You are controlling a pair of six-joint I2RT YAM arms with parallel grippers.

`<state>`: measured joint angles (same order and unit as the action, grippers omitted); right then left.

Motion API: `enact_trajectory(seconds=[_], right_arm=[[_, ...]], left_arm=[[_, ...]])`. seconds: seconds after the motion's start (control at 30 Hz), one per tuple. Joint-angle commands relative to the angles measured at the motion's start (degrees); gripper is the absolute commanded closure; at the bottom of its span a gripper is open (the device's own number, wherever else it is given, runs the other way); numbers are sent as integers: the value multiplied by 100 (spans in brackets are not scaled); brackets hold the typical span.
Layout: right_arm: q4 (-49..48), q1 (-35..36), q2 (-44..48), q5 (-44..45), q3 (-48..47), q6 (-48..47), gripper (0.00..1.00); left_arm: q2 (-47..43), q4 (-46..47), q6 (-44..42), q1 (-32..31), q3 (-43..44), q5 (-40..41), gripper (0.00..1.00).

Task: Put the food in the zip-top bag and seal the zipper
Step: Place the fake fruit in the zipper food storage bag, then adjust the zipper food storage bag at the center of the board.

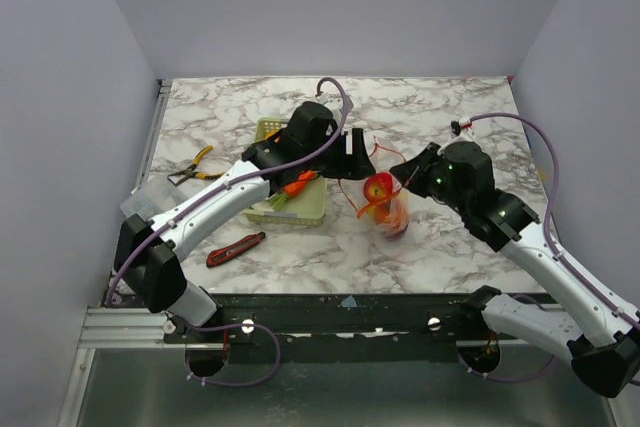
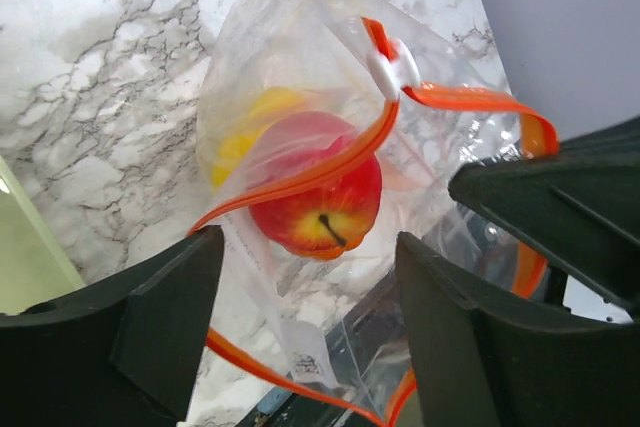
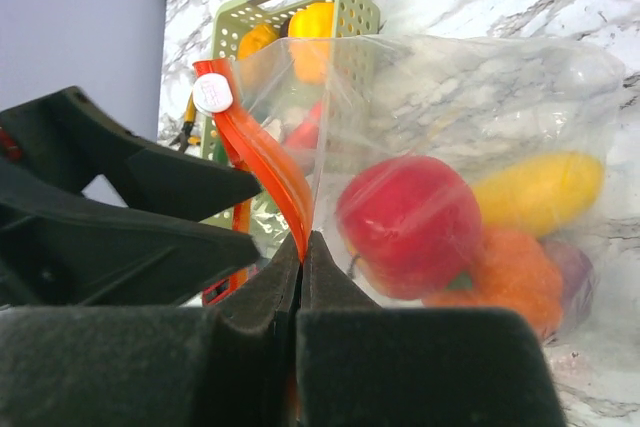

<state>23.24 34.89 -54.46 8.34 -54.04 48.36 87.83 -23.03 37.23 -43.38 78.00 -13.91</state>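
Observation:
The clear zip-top bag (image 1: pixel 386 209) hangs between the two grippers, blurred in the top view. Inside it are a red apple (image 3: pixel 408 222), a yellow piece (image 3: pixel 540 190), an orange piece (image 3: pixel 510 282) and a purple piece (image 3: pixel 575 272). My right gripper (image 3: pixel 300 257) is shut on the orange-red zipper (image 3: pixel 262 162) at the bag's mouth, below the white slider (image 3: pixel 213 95). My left gripper (image 2: pixel 310 287) is open over the open mouth, with the apple (image 2: pixel 318 197) visible below it. More food (image 1: pixel 298 185) lies in the green basket.
The pale green mesh basket (image 1: pixel 305 212) stands left of the bag, under the left arm. A red-and-black utility knife (image 1: pixel 236 248) lies near the front left. Yellow-handled pliers (image 1: pixel 193 169) lie at the left. The table's far edge meets the wall.

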Motion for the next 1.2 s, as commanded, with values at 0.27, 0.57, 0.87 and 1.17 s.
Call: enact_trajectory(seconds=[0.27, 0.57, 0.87, 1.17], right_arm=[[84, 42, 196, 273, -33, -115, 100], [143, 42, 232, 313, 50, -141, 99], [597, 40, -113, 656, -484, -613, 99], [887, 39, 41, 1204, -414, -769, 100]], left_arm=[[-823, -94, -358, 242, -727, -58, 32], [-637, 463, -39, 230, -917, -997, 84], [-875, 2038, 757, 68, -1005, -2503, 99], [-633, 1892, 951, 260, -1261, -2416, 75]])
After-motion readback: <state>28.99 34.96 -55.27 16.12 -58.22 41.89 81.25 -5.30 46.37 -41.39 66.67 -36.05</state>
